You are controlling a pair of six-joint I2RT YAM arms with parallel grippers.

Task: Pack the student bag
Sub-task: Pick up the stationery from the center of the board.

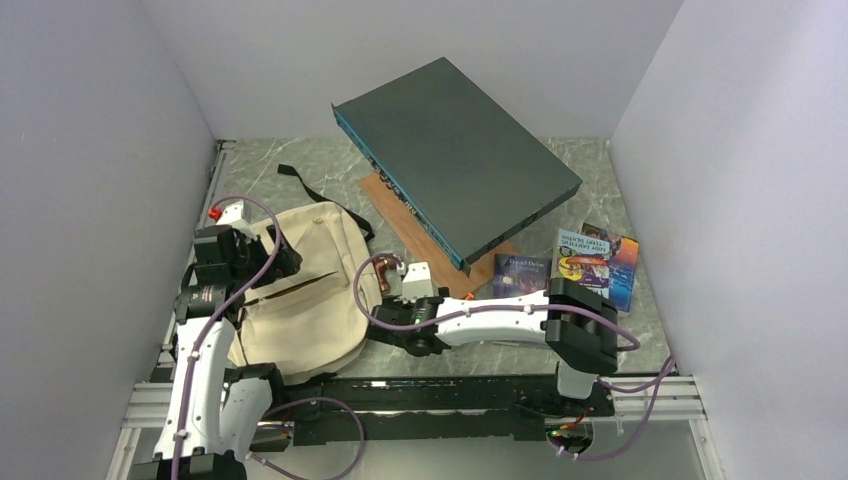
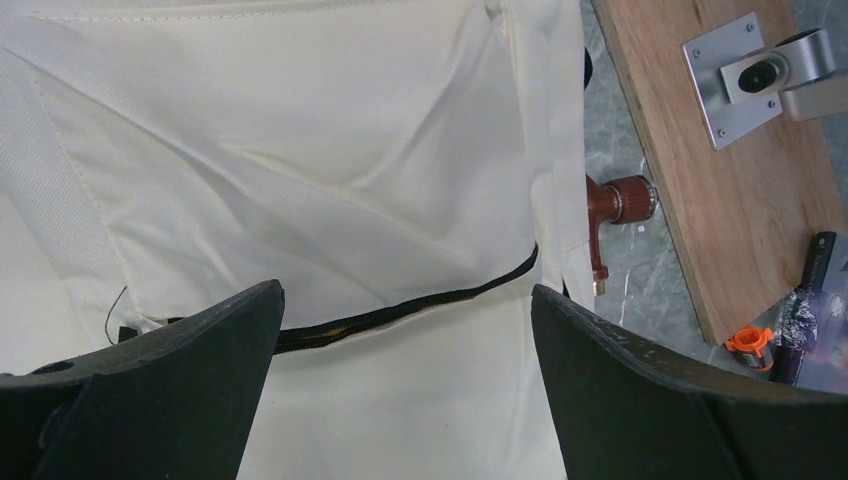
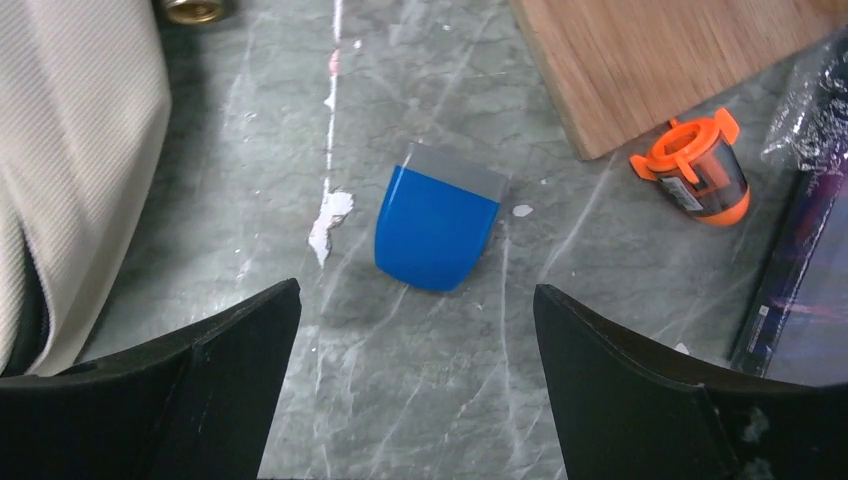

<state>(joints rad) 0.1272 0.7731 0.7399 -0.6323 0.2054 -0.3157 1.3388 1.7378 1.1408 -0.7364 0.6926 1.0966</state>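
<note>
Grey-green marbled counter (image 1: 300, 165) fills the floor of a white-walled booth. The student bag (image 1: 300, 290), cream canvas with black straps, lies flat on the left part of the counter, near the front edge.

The left tool (image 2: 405, 300) is spread wide and holds nothing. Its 2 dark fingers (image 2: 180, 380) hang over the bag's cloth, either side of a black zipper (image 2: 400, 312); whether they touch the cloth cannot be told. The left arm rises from the near-left corner and bends over the bag's left side.

The right tool (image 3: 415, 290) is also spread wide and empty, pointing down at the bare counter just right of the bag. A small blue piece with a grey end (image 3: 437, 232) lies ahead of the gap between its fingers, untouched. An orange and black cap-like item (image 3: 700, 175) sits near a wooden board (image 3: 660, 60). The right arm stretches low and leftward from the near-right corner.
</note>
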